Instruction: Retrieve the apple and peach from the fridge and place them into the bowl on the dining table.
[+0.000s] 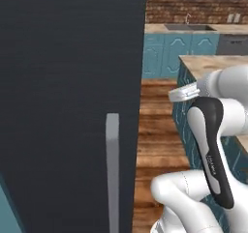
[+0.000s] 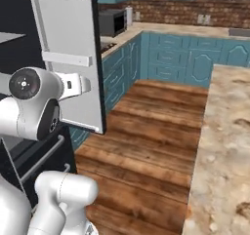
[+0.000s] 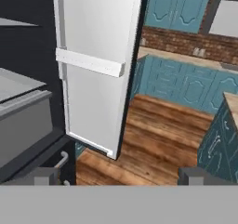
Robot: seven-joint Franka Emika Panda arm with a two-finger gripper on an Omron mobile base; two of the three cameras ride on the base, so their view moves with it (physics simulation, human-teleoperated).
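Observation:
The fridge (image 1: pixel 72 106) fills the left of the left base view as a dark charcoal panel with a grey bar handle (image 1: pixel 112 169). Its right door (image 3: pixel 100 65) stands swung open and shows a white inner side with door shelves (image 2: pixel 66 58). Grey inner shelves (image 3: pixel 23 97) show at the left of the hand view. My gripper (image 3: pixel 118 176) is open in front of the fridge, its fingertips (image 3: pixel 44 175) far apart with nothing between them. The dining table (image 2: pixel 224 131) runs along the right with a mottled beige top. The apple, the peach and the bowl are out of view.
A lower fridge drawer with a bar handle (image 2: pixel 44 161) sits below my arm. Wooden floor (image 2: pixel 146 141) lies open between fridge and table. Teal cabinets (image 2: pixel 180 58), a microwave (image 2: pixel 112 22) and a sink counter (image 1: pixel 189 29) line the far brick wall.

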